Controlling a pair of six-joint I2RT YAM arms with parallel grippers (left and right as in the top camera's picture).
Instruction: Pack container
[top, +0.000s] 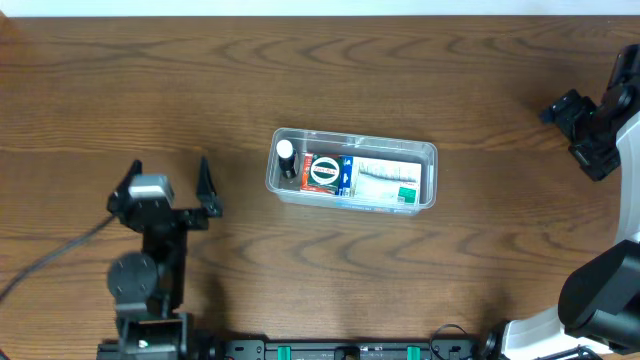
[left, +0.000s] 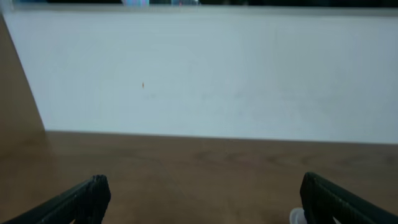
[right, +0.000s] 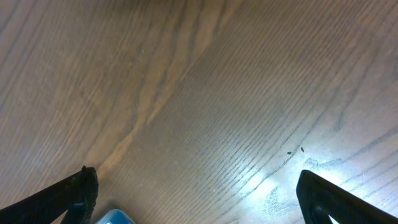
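Observation:
The clear plastic container (top: 432, 152) lies in the middle of the table. Inside it are a small black bottle with a white cap (top: 287, 158), a red and white box (top: 322, 173) and a blue and white box (top: 385, 180). My left gripper (top: 167, 182) is open and empty, to the left of the container and apart from it. In the left wrist view (left: 202, 199) its fingers are wide apart over bare wood. My right gripper (top: 577, 132) is open and empty at the far right edge. In the right wrist view (right: 198, 193) it is over bare table.
A white wall (left: 205, 68) stands beyond the table's far edge. A small white rounded bit (left: 297, 216) shows beside my left gripper's right finger. A small blue thing (right: 115, 218) shows at the bottom edge of the right wrist view; I cannot tell what it is.

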